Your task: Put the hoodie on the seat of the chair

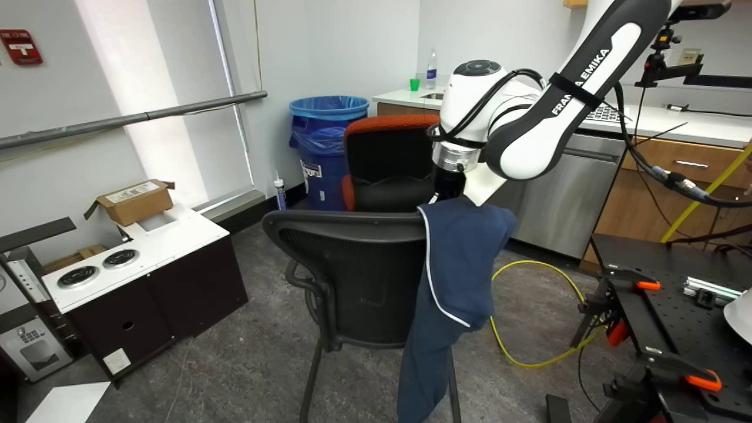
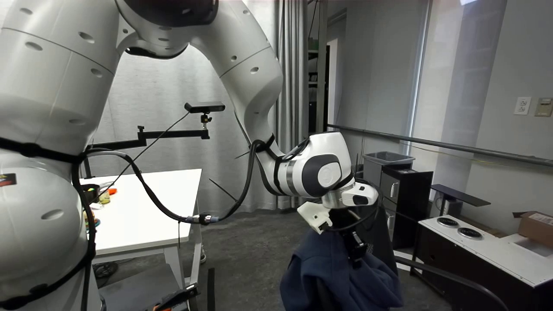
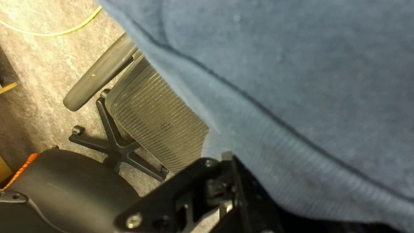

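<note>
Inspector: Brand on the arm (image 1: 567,111)?
Clerk: "FRANKA EMIKA", partly covered by a strap (image 1: 574,90).
Inspector: Red alarm (image 1: 22,48)?
Clerk: "FIRE" along its top edge; smaller print blurred.
Inspector: Box (image 1: 141,204) at the stove's (image 1: 170,244) back edge, and bin (image 1: 329,176)?
Clerk: Both labelled, both illegible.

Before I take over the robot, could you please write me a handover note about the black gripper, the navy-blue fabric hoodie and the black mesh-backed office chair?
The black gripper is down at the navy-blue fabric hoodie; whether it holds the hoodie, I cannot tell.
The hoodie hangs over the top of the black mesh-backed office chair.
Done: reaching the hoodie.
Left, probably: secure the grip, lift the hoodie and lay it on the dark mesh seat.
</note>
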Tool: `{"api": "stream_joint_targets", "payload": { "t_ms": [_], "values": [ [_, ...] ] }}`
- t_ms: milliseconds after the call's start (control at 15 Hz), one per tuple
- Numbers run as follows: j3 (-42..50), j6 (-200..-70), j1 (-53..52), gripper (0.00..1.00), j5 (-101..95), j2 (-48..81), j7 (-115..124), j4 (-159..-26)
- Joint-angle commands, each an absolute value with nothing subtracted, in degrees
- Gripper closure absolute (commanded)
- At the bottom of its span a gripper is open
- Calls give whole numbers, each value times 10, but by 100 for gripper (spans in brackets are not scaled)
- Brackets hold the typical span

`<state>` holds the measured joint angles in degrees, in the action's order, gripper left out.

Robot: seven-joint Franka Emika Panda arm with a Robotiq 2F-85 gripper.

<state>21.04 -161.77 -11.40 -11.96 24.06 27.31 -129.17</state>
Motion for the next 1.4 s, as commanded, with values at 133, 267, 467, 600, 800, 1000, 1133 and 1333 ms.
{"api": "stream_joint_targets", "payload": {
  "t_ms": [133, 267, 467, 600, 800, 1000, 1133, 1333],
  "values": [
    [166, -1517, -58, 97, -92, 218, 199, -1242],
    [154, -1474, -42, 97, -92, 214, 179, -1212],
    [140, -1413, -20, 97, -95, 210, 158, -1159],
    [132, -1380, -10, 97, -99, 207, 145, -1124],
    [119, -1337, 2, 97, -100, 205, 123, -1072],
    [103, -1283, 16, 97, -91, 208, 79, -1003],
    [90, -1246, 27, 97, -82, 211, 40, -951],
    [65, -1190, 44, 97, -45, 220, -22, -873]
  ]
}}
